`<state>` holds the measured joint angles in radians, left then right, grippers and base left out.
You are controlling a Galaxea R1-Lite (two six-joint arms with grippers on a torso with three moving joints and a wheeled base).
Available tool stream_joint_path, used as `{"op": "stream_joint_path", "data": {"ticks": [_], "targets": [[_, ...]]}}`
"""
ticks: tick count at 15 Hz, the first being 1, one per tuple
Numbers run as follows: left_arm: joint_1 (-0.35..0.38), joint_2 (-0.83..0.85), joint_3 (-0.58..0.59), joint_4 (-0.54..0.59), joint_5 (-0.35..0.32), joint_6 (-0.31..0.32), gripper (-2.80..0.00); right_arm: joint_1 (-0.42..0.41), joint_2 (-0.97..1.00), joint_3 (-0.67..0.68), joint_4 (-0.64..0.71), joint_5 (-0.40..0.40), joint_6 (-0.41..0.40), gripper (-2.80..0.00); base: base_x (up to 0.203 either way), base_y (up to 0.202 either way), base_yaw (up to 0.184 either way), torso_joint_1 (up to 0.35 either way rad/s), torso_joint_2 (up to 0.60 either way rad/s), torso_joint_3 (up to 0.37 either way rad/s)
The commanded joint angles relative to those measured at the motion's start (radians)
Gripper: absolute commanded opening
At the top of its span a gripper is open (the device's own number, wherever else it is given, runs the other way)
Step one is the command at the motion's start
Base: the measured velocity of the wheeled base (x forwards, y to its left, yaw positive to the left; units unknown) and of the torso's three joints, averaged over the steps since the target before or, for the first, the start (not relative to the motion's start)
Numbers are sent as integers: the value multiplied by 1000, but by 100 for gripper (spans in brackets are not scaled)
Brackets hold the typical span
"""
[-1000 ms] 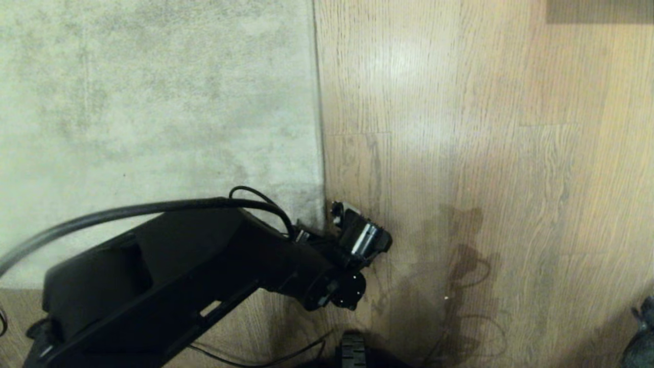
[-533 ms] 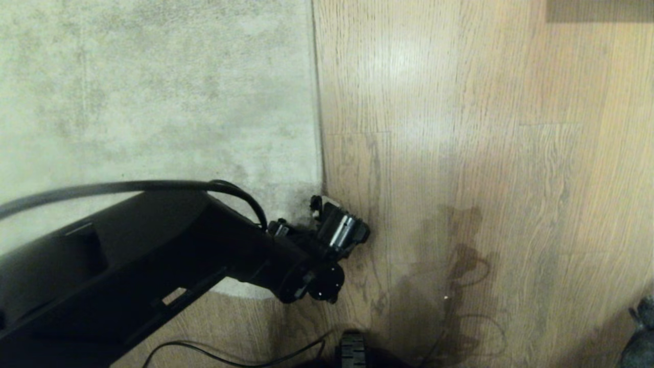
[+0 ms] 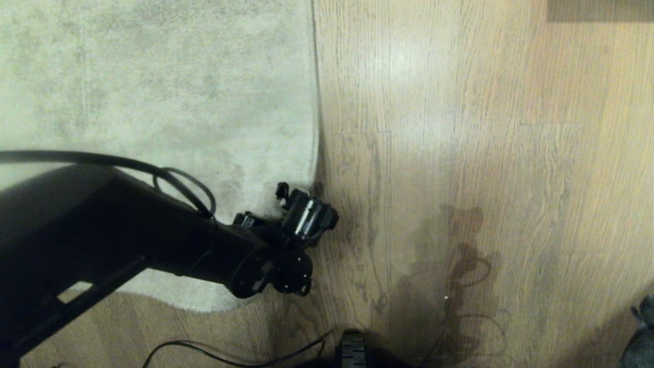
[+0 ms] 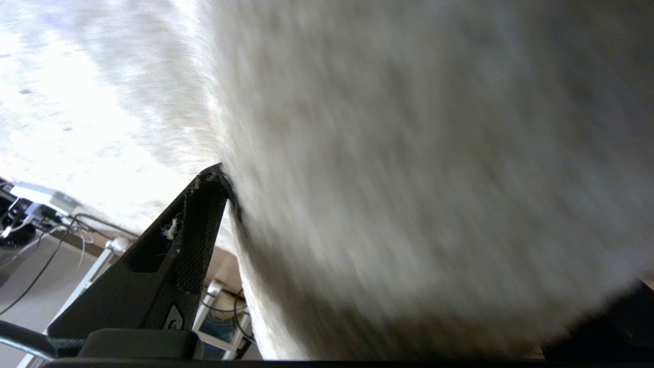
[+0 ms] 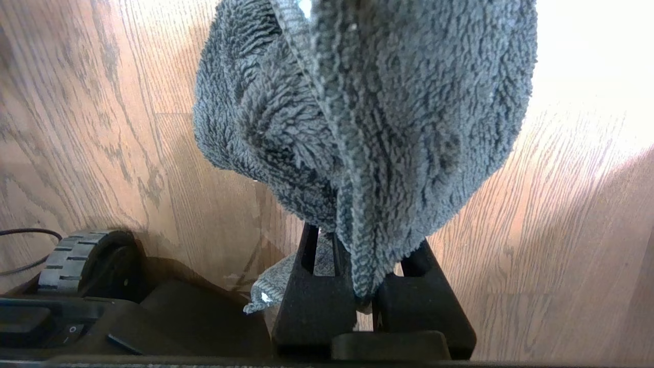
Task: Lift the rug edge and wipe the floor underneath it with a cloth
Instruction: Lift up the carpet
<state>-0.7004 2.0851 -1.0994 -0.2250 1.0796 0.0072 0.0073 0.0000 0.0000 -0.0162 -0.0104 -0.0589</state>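
The pale grey rug (image 3: 153,92) covers the left half of the head view, and the rug edge (image 3: 315,102) runs straight down to a corner that now bulges and curls near my left gripper (image 3: 301,204). That gripper stands open at the corner. The rug's pile (image 4: 383,128) fills the space between its jaws, and one finger (image 4: 204,214) touches it. Wood-grain floor (image 3: 460,153) lies to the right. My right gripper (image 5: 365,245) is shut on the fluffy dark grey cloth (image 5: 368,102) well above the floor (image 5: 562,204). The cloth (image 3: 641,332) also peeks in at the bottom right.
My base's wheel (image 3: 352,352) and a black cable (image 3: 230,358) lie along the near edge. The wheel (image 5: 76,255) also shows beside the right arm. A darker patch (image 3: 598,10) sits at the far right. White furniture legs (image 4: 219,306) stand beyond the rug.
My left arm has swung left and away over the rug corner. The corner has bowed inward, and the rug's near border now curves instead of lying straight.
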Motion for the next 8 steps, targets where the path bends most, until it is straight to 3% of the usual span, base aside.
{"op": "stream_joint_path", "data": {"ticks": [1,8], "targets": [[4,-87,38,1,6,0,0,0,0,0,-1,0,-1,-280,0,0,0,0,0,0],[3,-241,129,-2,8,28,0,0,0,0,-1,0,-1,-280,0,0,0,0,0,0]]}}
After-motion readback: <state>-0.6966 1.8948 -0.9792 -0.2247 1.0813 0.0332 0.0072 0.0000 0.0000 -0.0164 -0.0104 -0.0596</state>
